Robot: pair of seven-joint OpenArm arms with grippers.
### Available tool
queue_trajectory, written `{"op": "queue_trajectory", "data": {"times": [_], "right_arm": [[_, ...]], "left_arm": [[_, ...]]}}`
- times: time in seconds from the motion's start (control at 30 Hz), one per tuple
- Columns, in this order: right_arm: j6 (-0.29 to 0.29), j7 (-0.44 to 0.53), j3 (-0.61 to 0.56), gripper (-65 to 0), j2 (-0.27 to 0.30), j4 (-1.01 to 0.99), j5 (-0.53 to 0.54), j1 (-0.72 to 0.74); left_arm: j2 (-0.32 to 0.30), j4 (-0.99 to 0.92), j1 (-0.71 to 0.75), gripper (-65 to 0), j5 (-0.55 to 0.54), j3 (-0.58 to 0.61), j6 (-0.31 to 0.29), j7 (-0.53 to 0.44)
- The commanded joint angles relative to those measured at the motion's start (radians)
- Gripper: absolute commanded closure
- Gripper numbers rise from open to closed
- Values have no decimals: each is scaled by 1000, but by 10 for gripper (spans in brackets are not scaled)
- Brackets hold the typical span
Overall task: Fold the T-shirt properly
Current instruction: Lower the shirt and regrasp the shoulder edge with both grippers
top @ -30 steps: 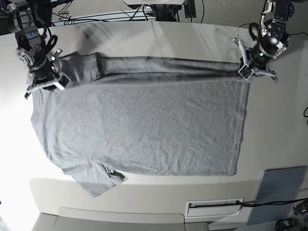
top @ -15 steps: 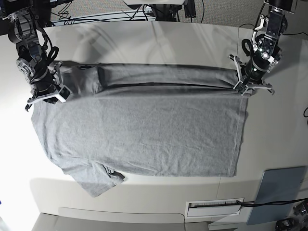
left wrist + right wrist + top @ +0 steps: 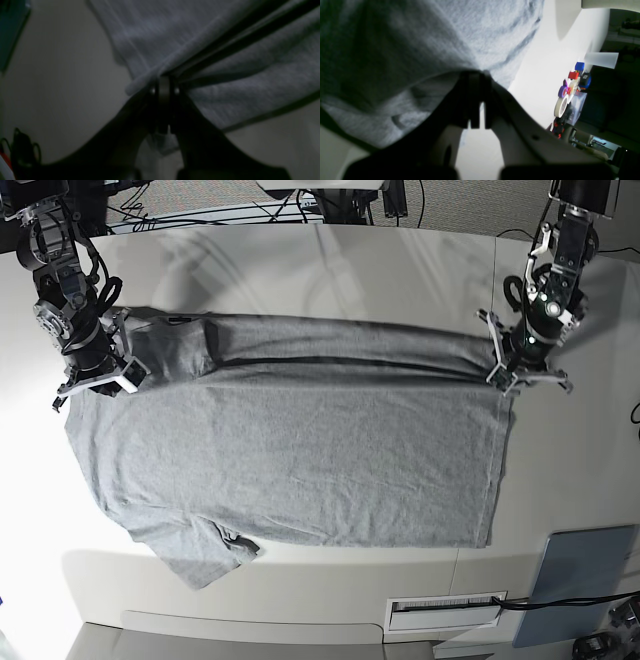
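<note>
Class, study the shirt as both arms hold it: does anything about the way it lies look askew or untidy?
Yes. The near sleeve of the T-shirt sticks out crumpled past the body's edge, while the far edge is folded over between the left gripper and right gripper. Nothing looks damaged.

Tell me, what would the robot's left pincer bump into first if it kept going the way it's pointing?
The T-shirt. The left pincer is shut on a bunched fold of its grey cloth, so cloth lies right at its tips. The table seems to lie just beyond, though how far is unclear.
</note>
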Motion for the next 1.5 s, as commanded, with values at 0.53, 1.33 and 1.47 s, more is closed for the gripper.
{"op": "queue_trajectory", "data": {"times": [0.53,1.33,1.47], "right_arm": [[-38,-4,11,-195,-30,10,-6,44],[-273,-167,27,0,-126,-156,203,21],[-268,-121,27,0,-168,-240,245,23]], "left_arm": [[-17,13,-40,-248,-64,-10,16,29],[35,-86,-9,0,-502,-13,156,105],[54,-154,-24,0,-502,-13,139,77]]}}
